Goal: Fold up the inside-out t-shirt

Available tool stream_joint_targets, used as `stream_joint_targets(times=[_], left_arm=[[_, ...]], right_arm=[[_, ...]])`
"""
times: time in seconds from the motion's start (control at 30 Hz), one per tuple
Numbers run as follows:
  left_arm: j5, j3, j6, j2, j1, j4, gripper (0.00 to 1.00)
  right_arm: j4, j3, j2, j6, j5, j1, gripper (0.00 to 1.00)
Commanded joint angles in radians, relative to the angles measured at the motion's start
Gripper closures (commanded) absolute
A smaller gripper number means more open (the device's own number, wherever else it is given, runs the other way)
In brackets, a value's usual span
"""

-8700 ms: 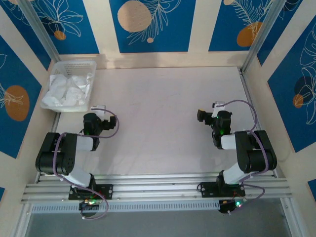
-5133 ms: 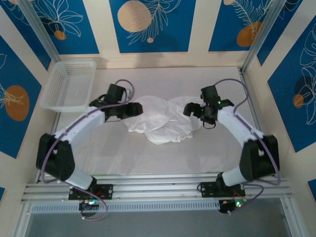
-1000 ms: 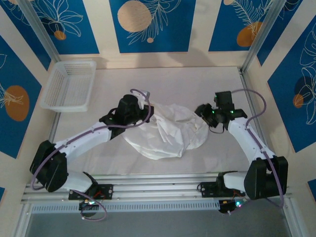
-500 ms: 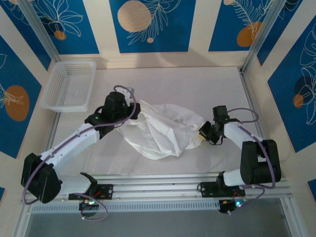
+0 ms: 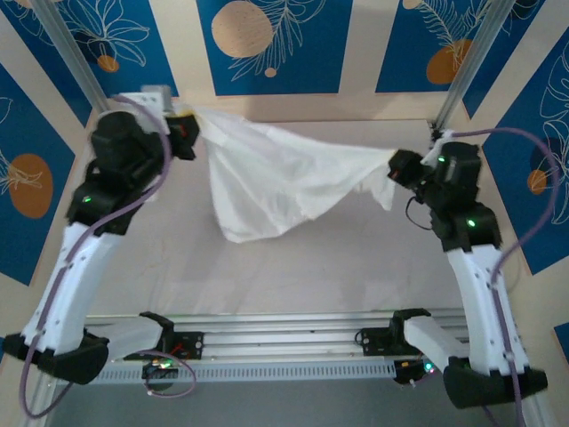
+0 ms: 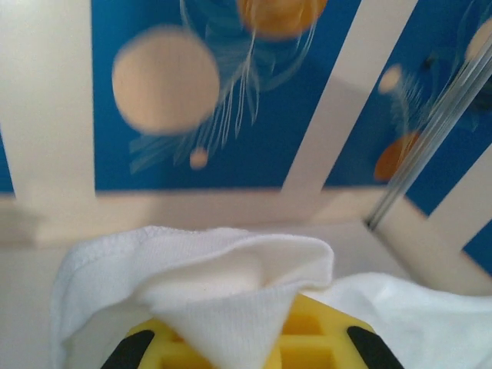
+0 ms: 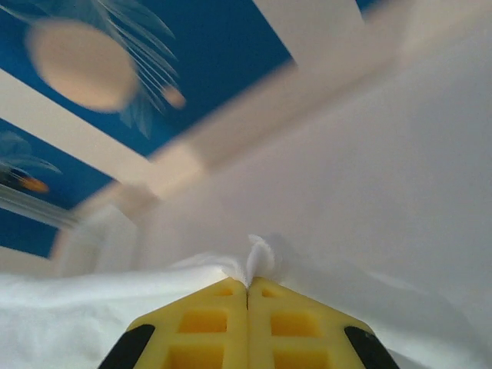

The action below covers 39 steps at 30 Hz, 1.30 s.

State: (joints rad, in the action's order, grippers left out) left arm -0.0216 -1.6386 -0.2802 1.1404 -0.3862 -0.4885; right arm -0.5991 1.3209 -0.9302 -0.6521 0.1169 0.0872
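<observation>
The shirt hung in the air, stretched between both arms above the table, its loose belly sagging low. The left gripper was pinched on a bunched fold at the far left. The right gripper was pressed together on just a thin tuft of cloth. That looked like the weak spot: a harder pull apart could have slipped the tuft free and dropped that side. The cotton was thin, white, finely knit and creased, and it draped as a slack, lopsided triangle, so a clean fold looked unlikely yet.
</observation>
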Motion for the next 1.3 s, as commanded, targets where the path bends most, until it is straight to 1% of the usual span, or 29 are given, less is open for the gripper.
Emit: stream_joint_targets(times=[0.0, 0.07, 0.13, 0.23, 0.33, 0.4, 0.5, 0.6, 0.63, 0.67, 0.73, 0.83, 0.9, 0.93, 0.97, 1.0, 1.03, 1.07, 1.1, 1.13, 1.17, 1.2, 1.23, 1.27], left_arm=[[-0.077, -0.129, 0.108, -0.072, 0.007, -0.041, 1.0], [-0.075, -0.168, 0.121, -0.112, 0.007, -0.01, 1.0], [-0.048, -0.175, 0.128, -0.153, 0.006, 0.04, 1.0], [-0.02, -0.188, 0.113, -0.188, 0.007, 0.087, 1.0], [-0.034, -0.216, 0.106, -0.174, 0.007, 0.063, 1.0], [-0.061, -0.229, 0.107, -0.142, 0.008, 0.032, 1.0], [-0.125, -0.229, 0.111, -0.062, 0.009, -0.014, 1.0], [-0.25, -0.221, 0.117, 0.053, 0.009, -0.065, 1.0], [-0.283, -0.222, 0.112, 0.102, 0.014, -0.086, 1.0], [-0.289, -0.212, 0.101, 0.147, 0.025, -0.091, 1.0], [-0.259, -0.158, 0.064, 0.222, 0.06, -0.048, 1.0], [-0.22, -0.081, 0.015, 0.356, 0.129, 0.097, 1.0], [-0.166, -0.118, -0.007, 0.482, 0.176, 0.149, 1.0], [-0.125, -0.172, -0.015, 0.561, 0.196, 0.148, 1.0], [-0.078, -0.236, -0.02, 0.637, 0.216, 0.136, 0.95], [-0.038, -0.295, -0.025, 0.693, 0.23, 0.122, 0.81], [0.017, -0.347, -0.034, 0.741, 0.244, 0.108, 0.68], [0.084, -0.375, -0.044, 0.762, 0.256, 0.111, 0.58], [0.143, -0.373, -0.048, 0.761, 0.263, 0.131, 0.5], [0.206, -0.348, -0.043, 0.738, 0.267, 0.166, 0.41], [0.253, -0.316, -0.036, 0.71, 0.266, 0.2, 0.36], [0.313, -0.272, -0.034, 0.67, 0.265, 0.239, 0.33], [0.374, -0.231, -0.031, 0.625, 0.264, 0.27, 0.29], [0.428, -0.192, -0.024, 0.58, 0.26, 0.284, 0.28]], right_arm=[[0.048, 0.121, 0.07, 0.076, 0.085, 0.01, 1.0], [0.061, 0.234, 0.071, 0.115, 0.081, 0.014, 1.0], [0.068, 0.33, 0.062, 0.151, 0.054, 0.017, 1.0], [0.101, 0.435, 0.052, 0.194, 0.017, 0.019, 1.0], [0.107, 0.516, 0.008, 0.222, 0.03, 0.018, 1.0], [0.056, 0.59, -0.069, 0.241, 0.03, 0.018, 1.0], [-0.029, 0.687, -0.221, 0.292, 0.031, 0.017, 1.0], [-0.036, 0.709, -0.356, 0.334, 0.033, 0.01, 1.0], [-0.036, 0.718, -0.408, 0.346, 0.018, 0.002, 1.0], [-0.035, 0.723, -0.458, 0.357, 0.006, -0.007, 1.0], [-0.017, 0.725, -0.551, 0.361, -0.01, -0.024, 1.0], [0.057, 0.718, -0.687, 0.36, 0.0, -0.046, 1.0], [0.087, 0.76, -0.788, 0.355, 0.0, -0.065, 1.0], [0.079, 0.811, -0.851, 0.362, -0.001, -0.077, 0.97], [0.034, 0.897, -0.92, 0.374, 0.001, -0.086, 0.77], [-0.036, 0.997, -0.984, 0.379, 0.0, -0.091, 0.59], [-0.147, 1.138, -1.067, 0.384, -0.003, -0.098, 0.45], [-0.275, 1.319, -1.156, 0.4, -0.017, -0.105, 0.4], [-0.399, 1.496, -1.237, 0.425, -0.04, -0.108, 0.38], [-0.501, 1.638, -1.305, 0.451, -0.084, -0.115, 0.38], [-0.501, 1.585, -1.279, 0.431, -0.144, -0.132, 0.37], [-0.482, 1.51, -1.238, 0.417, -0.235, -0.153, 0.37], [-0.498, 1.486, -1.22, 0.437, -0.305, -0.164, 0.37], [-0.54, 1.491, -1.212, 0.467, -0.334, -0.164, 0.37]])
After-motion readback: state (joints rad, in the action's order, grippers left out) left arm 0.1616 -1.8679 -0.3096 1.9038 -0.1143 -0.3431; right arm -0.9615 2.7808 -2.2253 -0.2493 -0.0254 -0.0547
